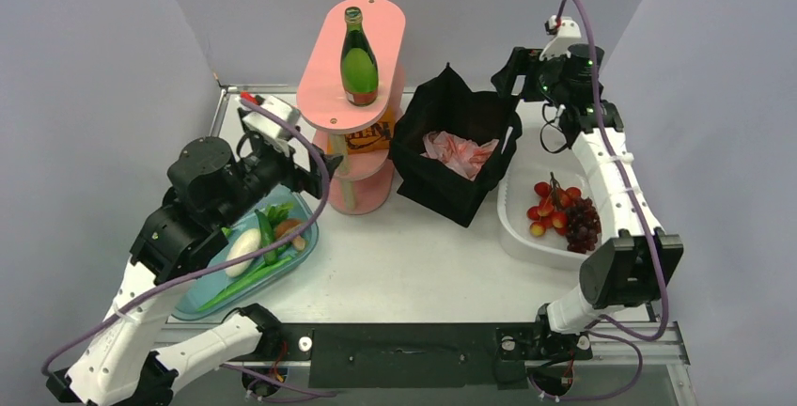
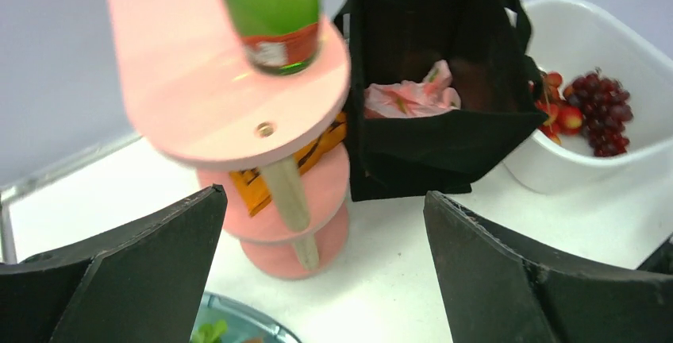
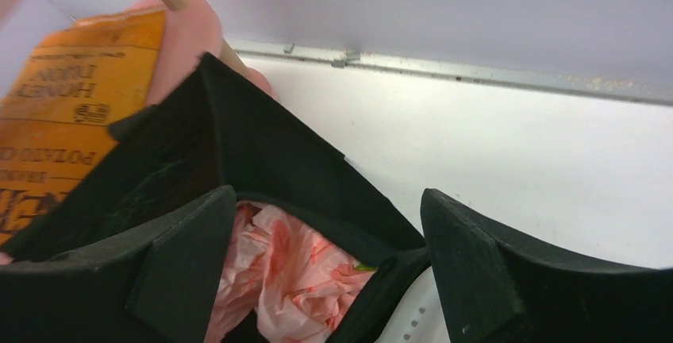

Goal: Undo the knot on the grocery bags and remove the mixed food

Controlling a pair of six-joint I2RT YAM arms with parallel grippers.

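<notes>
Food looks mostly out already. The black tote [image 1: 442, 190] stands open mid-table w/ the pink plastic bag [image 1: 459, 154] crumpled inside it; can't tell if anything is left in that bag.

Left of the tote is the pink stand [image 1: 324, 77], w/ the green bottle [image 1: 358, 54] upright on its top shelf and the orange snack packet [image 1: 368, 133] on the shelf below. Right of the tote is the white tub [image 1: 517, 227] w/ the grape bunch [image 1: 583, 221] and the red and yellow fruits [image 1: 548, 207]. Far left of the tote, past the stand, is the blue tray [image 1: 202, 298] w/ the white oblong veg [image 1: 242, 251] and leafy greens [image 1: 249, 279].

Right claw [image 3: 325, 271] is spread wide, holding nothing, at the tote's back right corner w/ one finger over the rim. Left claw [image 2: 325, 263] also gapes empty, left of the tote, facing the stand.

Risks:
- The right finger catches the soft tote wall, so the tote drags into the stand and the bottle topples.
- A pinch on thin film tears the pink bag.
- A left arm swing clips the stand.
</notes>
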